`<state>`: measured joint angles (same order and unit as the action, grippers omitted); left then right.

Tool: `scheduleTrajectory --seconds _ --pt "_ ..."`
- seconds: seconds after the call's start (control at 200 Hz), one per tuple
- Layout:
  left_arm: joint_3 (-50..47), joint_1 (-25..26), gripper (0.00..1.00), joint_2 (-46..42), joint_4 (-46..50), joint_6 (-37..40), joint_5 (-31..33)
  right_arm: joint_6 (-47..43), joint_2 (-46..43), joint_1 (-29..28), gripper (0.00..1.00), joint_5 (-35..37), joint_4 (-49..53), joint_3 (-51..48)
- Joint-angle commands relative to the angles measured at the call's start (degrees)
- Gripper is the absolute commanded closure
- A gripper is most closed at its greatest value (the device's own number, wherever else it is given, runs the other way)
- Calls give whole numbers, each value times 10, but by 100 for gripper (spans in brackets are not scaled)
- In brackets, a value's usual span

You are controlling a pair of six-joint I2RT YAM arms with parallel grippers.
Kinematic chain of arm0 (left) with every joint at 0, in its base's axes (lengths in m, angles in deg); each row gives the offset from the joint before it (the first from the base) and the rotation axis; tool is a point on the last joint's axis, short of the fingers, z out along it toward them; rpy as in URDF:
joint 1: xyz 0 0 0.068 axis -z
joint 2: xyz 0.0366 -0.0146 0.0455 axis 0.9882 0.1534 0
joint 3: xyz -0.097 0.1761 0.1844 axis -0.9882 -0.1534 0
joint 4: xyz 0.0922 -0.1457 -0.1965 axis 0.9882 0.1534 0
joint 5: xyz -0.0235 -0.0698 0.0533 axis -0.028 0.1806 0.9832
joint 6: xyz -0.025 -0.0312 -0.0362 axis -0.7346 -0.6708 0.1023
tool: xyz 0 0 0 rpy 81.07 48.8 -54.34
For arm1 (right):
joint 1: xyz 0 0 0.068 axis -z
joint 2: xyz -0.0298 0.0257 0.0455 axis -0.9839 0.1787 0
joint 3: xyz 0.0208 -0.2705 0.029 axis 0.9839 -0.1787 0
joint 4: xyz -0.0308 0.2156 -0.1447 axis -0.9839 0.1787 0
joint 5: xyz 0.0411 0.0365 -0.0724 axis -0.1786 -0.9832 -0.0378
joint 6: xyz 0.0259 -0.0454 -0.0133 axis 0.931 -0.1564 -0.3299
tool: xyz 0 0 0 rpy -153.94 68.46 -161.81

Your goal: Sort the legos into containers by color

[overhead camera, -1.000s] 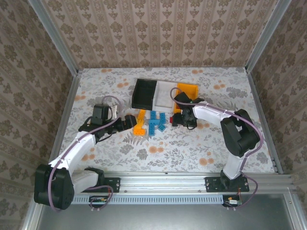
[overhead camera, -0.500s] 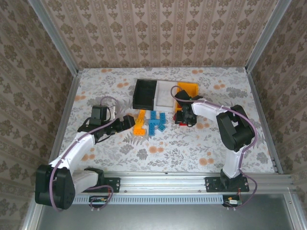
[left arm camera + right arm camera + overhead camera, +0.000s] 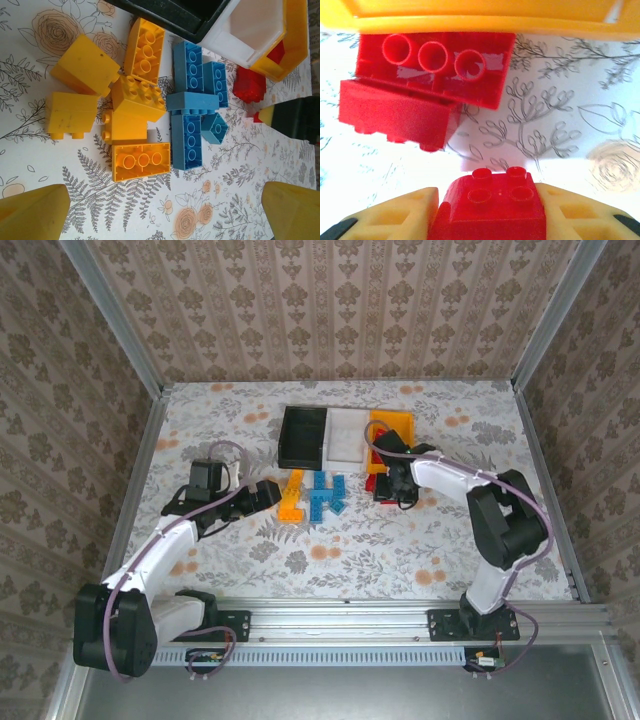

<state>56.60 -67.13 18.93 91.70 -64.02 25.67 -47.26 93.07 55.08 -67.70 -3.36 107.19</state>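
– Red brick (image 3: pixel 492 205)! Who has it?
– The right fingers (image 3: pixel 395 217) do. They press on it from both sides, tight, with its studs up.
– Is it off the tabletop (image 3: pixel 420 540)?
– I cannot tell.
– Where is it?
– Just in front of the yellow bin (image 3: pixel 395 420). Two more red bricks (image 3: pixel 437 65) lie there, right by the bin's wall. One has its holes up. The other leans on it.
– And the other bins?
– The white bin (image 3: pixel 345 440) is in the middle and the black bin (image 3: pixel 284 440) is on the left. All three touch, side by side, at the far side of the tabletop.
– What about the left fingers (image 3: pixel 35 212)?
– They are spread as wide as they go. They hold nothing. They hang over the pile, just left of it.
– What is in the pile?
– Yellow bricks (image 3: pixel 137 97) on the left, about six, bunched up. Blue bricks (image 3: pixel 192 102) sit right beside them, packed close. The pile lies in front of the black and white bins.
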Motion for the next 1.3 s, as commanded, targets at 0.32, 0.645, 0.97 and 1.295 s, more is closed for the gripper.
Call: scheduleTrajectory --seconds 0.32,0.645,0.97,1.295 --pt "-11 2 0 -10 -12 -9 -19 -46 -71 54 59 12 93 133" --pt "-2 1 0 -12 30 15 -3 -73 100 90 58 -15 114 338" --pt "2 -1 0 5 36 23 2 -73 217 95 57 -31 113 410" --pt "0 -1 0 9 32 19 -1 -69 217 97 48 -35 102 392"
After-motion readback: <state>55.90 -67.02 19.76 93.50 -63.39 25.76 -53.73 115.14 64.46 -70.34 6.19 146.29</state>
